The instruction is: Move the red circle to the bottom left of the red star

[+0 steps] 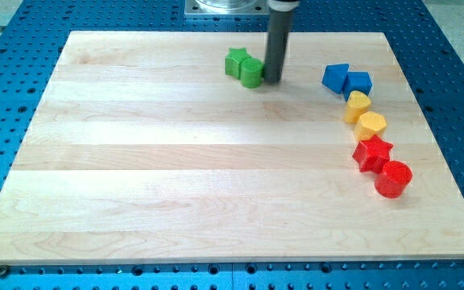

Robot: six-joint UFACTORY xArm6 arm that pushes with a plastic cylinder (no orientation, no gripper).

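My tip (272, 80) is resting on the wooden board (176, 177) near the view's top, just beside the green circle (251, 72) and the green star (235, 61), and being a bare rod it is gripping nothing. The red circle (392, 179) is sitting well apart, at the view's right, touching the red star (372, 152) at its bottom right. Because it is lying on the wrong side, I am judging that my tip needs to travel there and push it around under the star toward the left.

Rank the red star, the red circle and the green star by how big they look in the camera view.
1. Red star and red circle: these look about alike, too close to rank.
2. Green star: looks smaller, though it sits farther up the view, so distance may account for that.
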